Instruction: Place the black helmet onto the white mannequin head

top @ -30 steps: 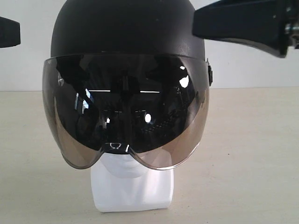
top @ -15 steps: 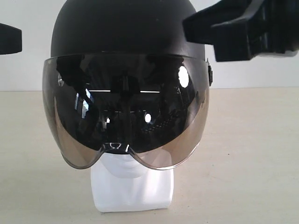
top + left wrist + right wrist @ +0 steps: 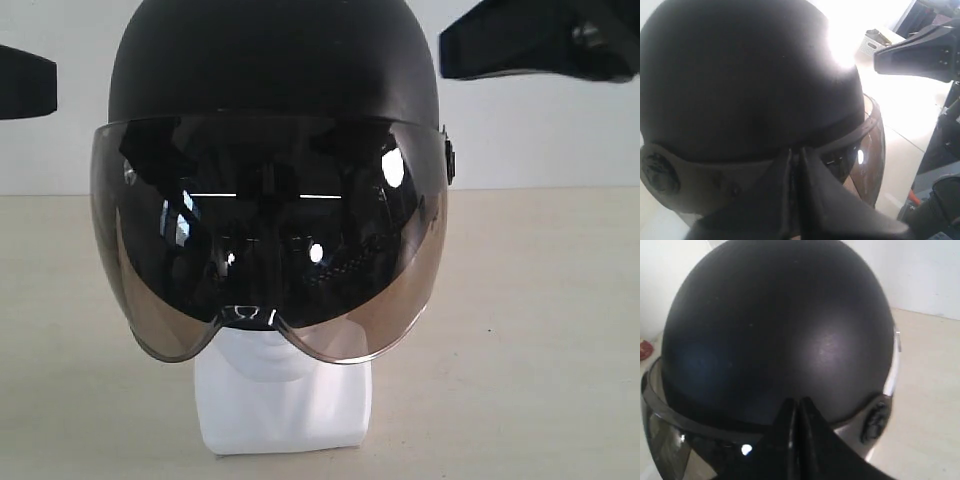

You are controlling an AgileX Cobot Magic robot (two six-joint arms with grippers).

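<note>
The black helmet (image 3: 270, 80) sits over the white mannequin head (image 3: 285, 400), whose chin and blocky base show below the smoky visor (image 3: 265, 240); the face is hidden behind it. My left gripper (image 3: 50, 82) hangs shut at the helmet's left, a gap away from the shell. My right gripper (image 3: 447, 50) is shut high at the helmet's upper right, close by the shell. In the left wrist view the shut fingertips (image 3: 796, 152) point at the helmet (image 3: 740, 75). The right wrist view shows shut fingertips (image 3: 796, 402) before the dome (image 3: 780, 325). Neither gripper holds anything.
The head stands on a tan table (image 3: 540, 330) before a white wall (image 3: 540, 130). A white basket (image 3: 871, 42) sits far off on the table in the left wrist view. A small red object (image 3: 644, 349) lies at the edge of the right wrist view.
My right gripper has drawn back to the right and slightly up, off the helmet's upper right side. My left gripper has edged a little toward the helmet. Helmet and head stay put.
</note>
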